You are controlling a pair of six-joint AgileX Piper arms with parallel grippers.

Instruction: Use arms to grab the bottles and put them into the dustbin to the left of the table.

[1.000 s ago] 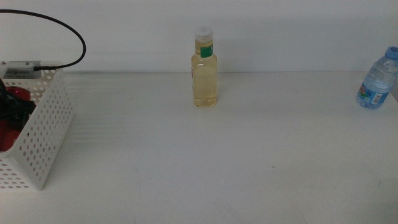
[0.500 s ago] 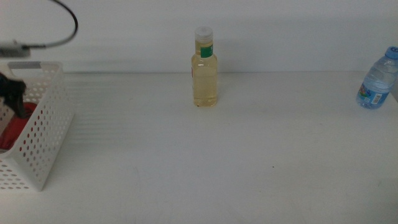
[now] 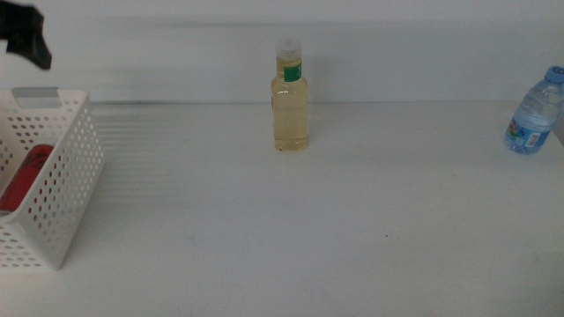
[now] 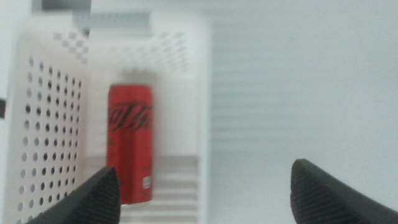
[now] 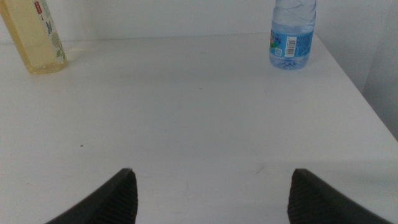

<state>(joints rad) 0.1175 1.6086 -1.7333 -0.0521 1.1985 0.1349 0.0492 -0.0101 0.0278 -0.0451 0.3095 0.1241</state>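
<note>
A clear bottle of pale yellow liquid [image 3: 290, 97] stands upright at the back middle of the table [image 3: 317, 220]. A small water bottle [image 3: 532, 114] with a blue cap stands at the far right edge. The white perforated dustbin [image 3: 62, 189] sits at the left, with a red can [image 3: 22, 176] lying inside it. My left gripper [image 3: 26, 35] hovers high above the dustbin. In the left wrist view it [image 4: 205, 193] is open and empty, and the can [image 4: 130, 146] rests on the dustbin floor [image 4: 177, 186]. My right gripper [image 5: 211, 193] waits open near the table's front, facing both bottles [image 5: 34, 37] [image 5: 292, 34].
The table's right edge [image 5: 367, 93] runs close beside the water bottle. A white wall backs the table. A small dark speck [image 3: 385, 235] marks the tabletop in front of the bottles.
My left gripper has risen out of the dustbin and now hangs above it. The red can stays lying inside. The bottles have not moved.
</note>
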